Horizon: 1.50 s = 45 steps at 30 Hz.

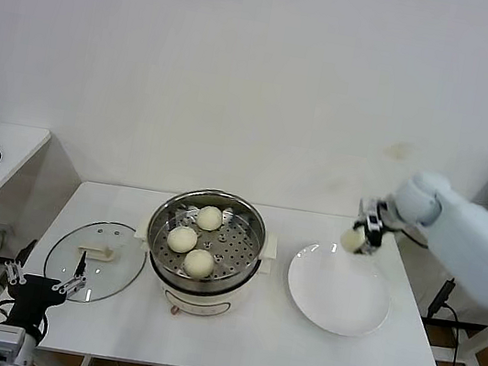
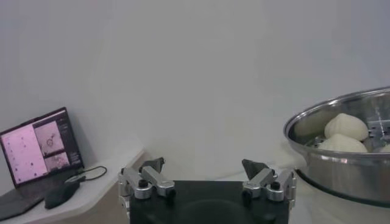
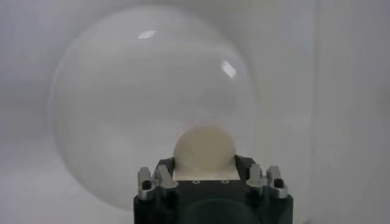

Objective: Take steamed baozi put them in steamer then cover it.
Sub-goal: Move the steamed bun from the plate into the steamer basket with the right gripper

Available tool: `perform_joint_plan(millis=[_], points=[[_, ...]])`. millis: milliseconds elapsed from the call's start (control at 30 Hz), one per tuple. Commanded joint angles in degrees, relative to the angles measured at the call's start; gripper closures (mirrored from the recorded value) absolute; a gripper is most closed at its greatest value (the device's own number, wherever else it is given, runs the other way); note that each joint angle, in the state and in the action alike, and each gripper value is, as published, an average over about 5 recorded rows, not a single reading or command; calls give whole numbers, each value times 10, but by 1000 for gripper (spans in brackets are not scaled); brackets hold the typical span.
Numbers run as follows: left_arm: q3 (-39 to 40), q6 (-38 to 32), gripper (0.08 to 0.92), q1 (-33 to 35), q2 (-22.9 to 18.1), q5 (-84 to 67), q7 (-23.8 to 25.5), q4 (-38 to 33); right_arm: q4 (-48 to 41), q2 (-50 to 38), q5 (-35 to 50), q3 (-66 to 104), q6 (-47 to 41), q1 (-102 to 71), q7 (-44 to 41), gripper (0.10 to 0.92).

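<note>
Head view: my right pincer pinches the fourth small cream-white dough bun above the flat white round plate; three buns lie in the shiny steel steamer pot. I judge it soft and light, best held across its middle. Right wrist view alone shows the bun seated between the jaws. Left pincer spread, parked high.
</note>
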Motion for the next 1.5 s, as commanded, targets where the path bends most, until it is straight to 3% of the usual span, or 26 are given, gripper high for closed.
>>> perform_joint_plan(millis=[33,567,1500], points=[[0,-1,177,0,0,-1,0,0,80,64,172,-151,-84,206,35,389],[-12,-1,177,5,-3,-3,0,-4,103,206,335,-188,-200,173,150,380],[-20,-1,177,5,-7,-8,0,-5,42,243,287,-177,-229,47,200,381]])
